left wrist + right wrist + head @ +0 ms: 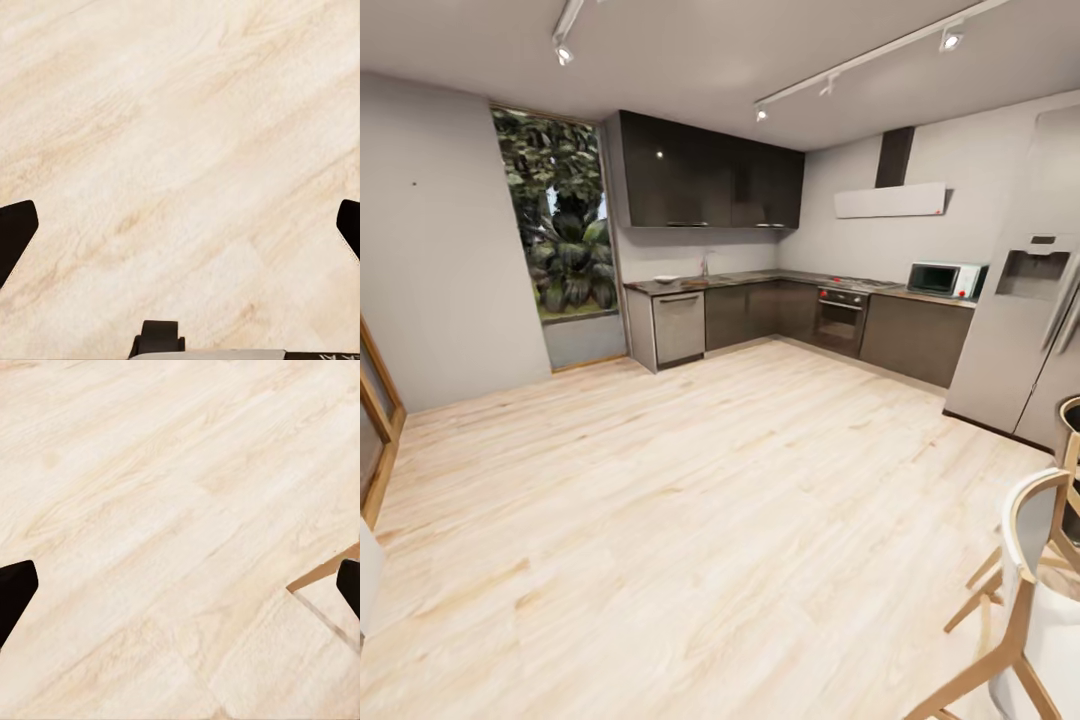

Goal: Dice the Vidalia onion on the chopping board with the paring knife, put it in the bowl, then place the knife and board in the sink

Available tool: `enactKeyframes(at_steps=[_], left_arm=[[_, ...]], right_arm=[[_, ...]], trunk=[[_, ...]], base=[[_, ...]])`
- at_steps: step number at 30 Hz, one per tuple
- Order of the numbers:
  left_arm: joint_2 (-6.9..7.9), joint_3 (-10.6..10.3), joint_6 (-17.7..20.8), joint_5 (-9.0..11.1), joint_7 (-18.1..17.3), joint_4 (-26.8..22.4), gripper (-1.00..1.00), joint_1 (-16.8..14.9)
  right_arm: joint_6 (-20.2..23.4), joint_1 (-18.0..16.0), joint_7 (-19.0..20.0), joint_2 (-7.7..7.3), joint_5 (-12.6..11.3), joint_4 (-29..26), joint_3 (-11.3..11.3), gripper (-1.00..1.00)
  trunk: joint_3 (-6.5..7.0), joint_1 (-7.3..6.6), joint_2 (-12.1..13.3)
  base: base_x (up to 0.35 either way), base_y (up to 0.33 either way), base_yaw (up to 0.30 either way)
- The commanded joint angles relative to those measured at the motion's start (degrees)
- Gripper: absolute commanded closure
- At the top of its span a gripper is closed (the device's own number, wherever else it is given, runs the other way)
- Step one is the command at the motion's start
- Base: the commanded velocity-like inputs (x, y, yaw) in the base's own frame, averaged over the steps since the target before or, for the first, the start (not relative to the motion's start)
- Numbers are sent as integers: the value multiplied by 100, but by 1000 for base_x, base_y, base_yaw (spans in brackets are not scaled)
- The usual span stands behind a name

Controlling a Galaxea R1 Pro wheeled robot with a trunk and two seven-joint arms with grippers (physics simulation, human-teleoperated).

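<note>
The kitchen lies far across a pale wood floor (690,500). Its grey countertop (760,280) runs along the back wall above dark cabinets. A chrome tap (706,263) marks the sink (695,283). A small white thing (665,279) on the worktop to the tap's left may be the bowl. The Vidalia onion, paring knife and chopping board are too far off to make out. My left gripper (180,232) is open over bare floor, its dark fingertips (15,232) wide apart. My right gripper (180,592) is open too, nothing between its fingertips (15,592).
A wood-and-white chair (1030,600) stands close at the front right. A tall steel fridge (1030,330) is at the right, with a microwave (945,279), an oven (842,320) and a dishwasher (678,327) along the counter. A wooden frame (375,420) juts in at the left.
</note>
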Motion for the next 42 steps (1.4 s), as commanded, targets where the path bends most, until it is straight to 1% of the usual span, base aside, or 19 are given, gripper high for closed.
enactKeyframes(at_steps=[1,42], left_arm=[[-2,5,-14,13,-3,0,-100,-1],[-5,-1,-14,13,-3,0,-100,-1]], right_arm=[[-14,-3,-17,2,0,3,1,-100],[-19,-3,-17,2,0,2,1,-100]], trunk=[[-6,3,-2],[-6,3,-2]], base=[[345,0,0],[345,0,0]])
